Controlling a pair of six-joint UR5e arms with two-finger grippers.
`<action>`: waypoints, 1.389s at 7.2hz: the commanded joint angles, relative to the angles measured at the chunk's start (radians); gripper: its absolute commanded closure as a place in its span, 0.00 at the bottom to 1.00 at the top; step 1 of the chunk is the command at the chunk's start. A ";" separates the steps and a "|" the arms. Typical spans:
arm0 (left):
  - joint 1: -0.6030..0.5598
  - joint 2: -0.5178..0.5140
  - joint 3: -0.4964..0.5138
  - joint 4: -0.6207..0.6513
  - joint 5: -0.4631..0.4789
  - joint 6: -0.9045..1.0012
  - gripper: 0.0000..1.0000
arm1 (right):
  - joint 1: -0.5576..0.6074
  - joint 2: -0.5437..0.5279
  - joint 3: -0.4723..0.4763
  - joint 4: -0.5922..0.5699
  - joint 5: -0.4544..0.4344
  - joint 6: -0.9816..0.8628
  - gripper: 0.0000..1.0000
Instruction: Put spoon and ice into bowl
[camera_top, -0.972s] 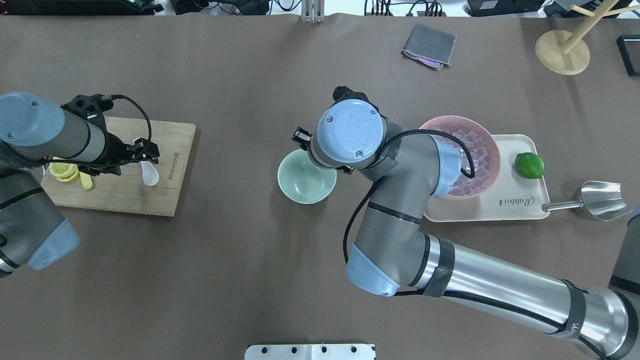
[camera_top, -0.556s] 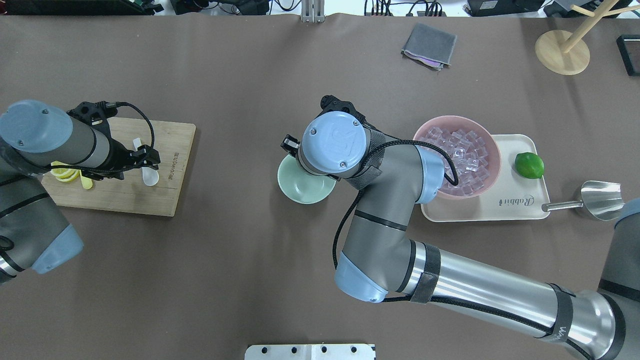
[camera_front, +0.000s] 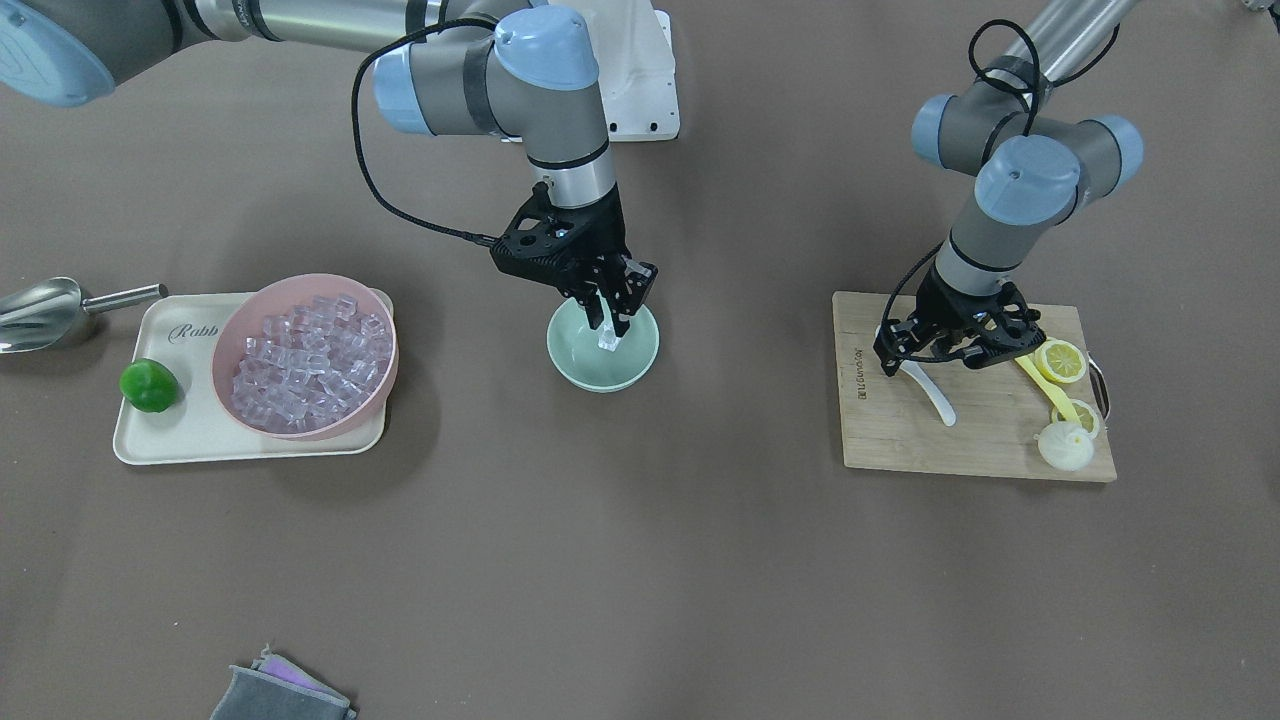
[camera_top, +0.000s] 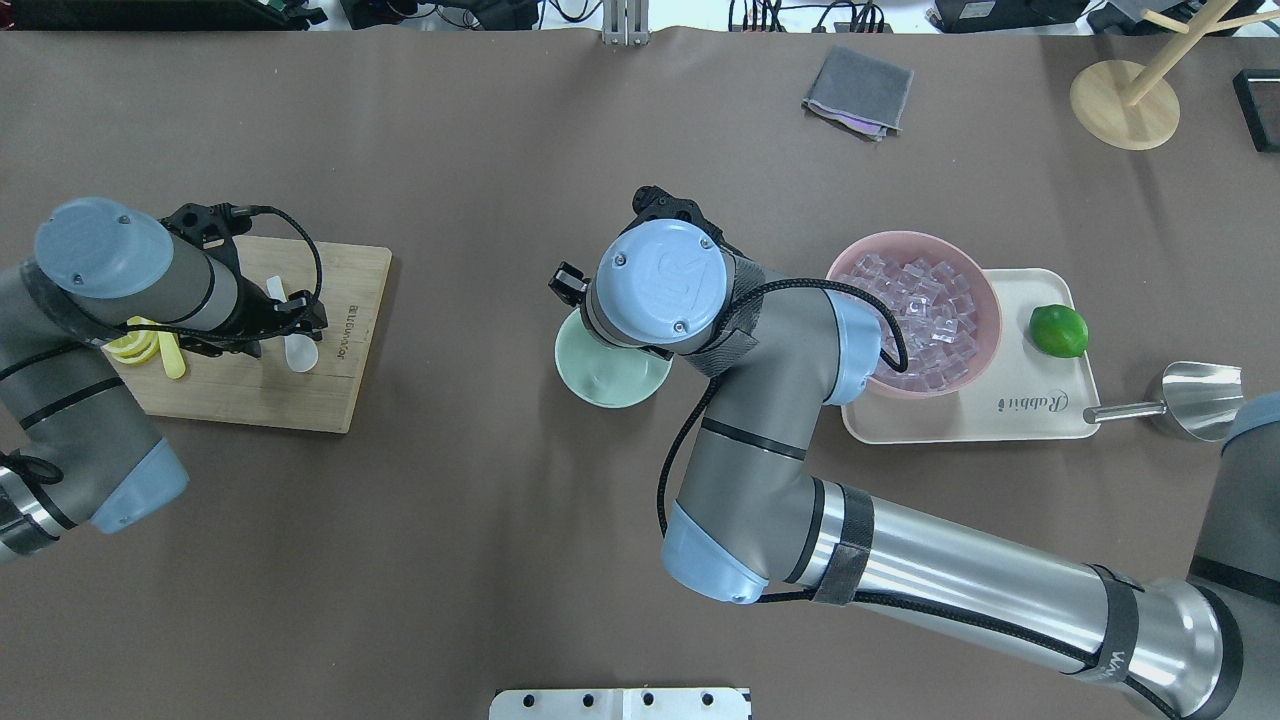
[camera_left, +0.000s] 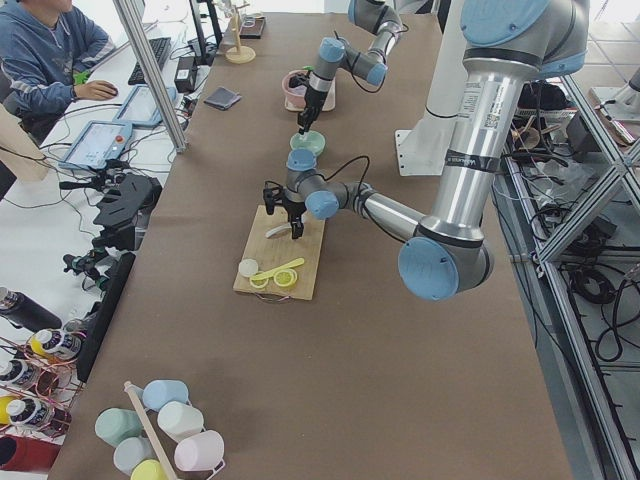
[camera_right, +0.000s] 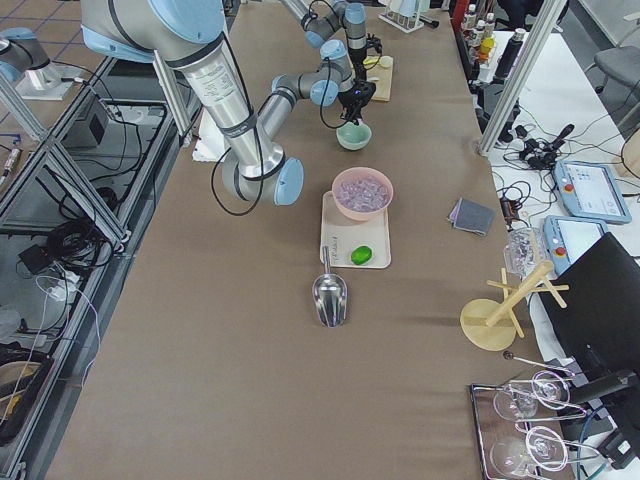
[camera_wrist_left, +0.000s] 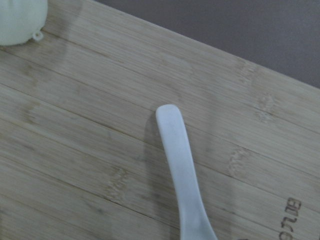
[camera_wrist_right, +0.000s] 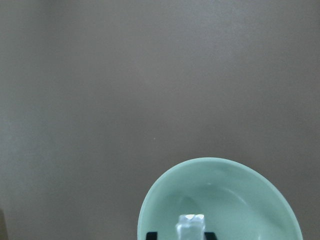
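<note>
Right pincer (camera_front: 608, 330) is opening and has let go of one ice cube (camera_front: 607, 342), fingers pointing straight down w/ tips above the mouth of the mint bowl (camera_front: 572, 362). In the right wrist view the cube is loose below two parted black fingertips (camera_wrist_right: 151, 235) over the bowl's inner wall; can't tell if it touches the bottom. Bowl stands on bare counter (camera_front: 640, 560), roughly mid-way btw the two work areas. Left pincer (camera_top: 290, 322) hangs low over the bamboo board (camera_front: 960, 450), directly above the white spoon (camera_front: 935, 400). Spoon lies flat on the board, scoop toward the robot, handle end free & pointing away from it, well apart from the bowl. No fingers show in the left wrist view, but the front view shows that pincer open and holding nothing. On the same board, beyond the spoon: lemon slices (camera_front: 1062, 360), a thin yellow utensil (camera_front: 1045, 388) & a pale round lump (camera_front: 1065, 447). On the other side of the bowl, a cream tray (camera_front: 160, 440) carries a pink bowl (camera_front: 300, 284) full of ice cubes and a lime (camera_front: 150, 386). A metal scoop (camera_front: 40, 312) lies just off the tray's end. A grey cloth (camera_front: 275, 695) lies at the counter edge farthest from the robot.
</note>
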 joint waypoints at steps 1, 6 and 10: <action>-0.004 -0.008 -0.001 0.005 -0.006 0.005 1.00 | 0.001 0.001 0.005 0.018 0.001 0.002 0.00; -0.035 -0.025 -0.024 0.005 -0.057 0.082 1.00 | 0.001 -0.003 0.014 0.016 0.003 0.005 0.00; -0.052 -0.308 -0.041 0.153 -0.151 0.049 1.00 | 0.192 -0.337 0.389 0.004 0.221 -0.157 0.00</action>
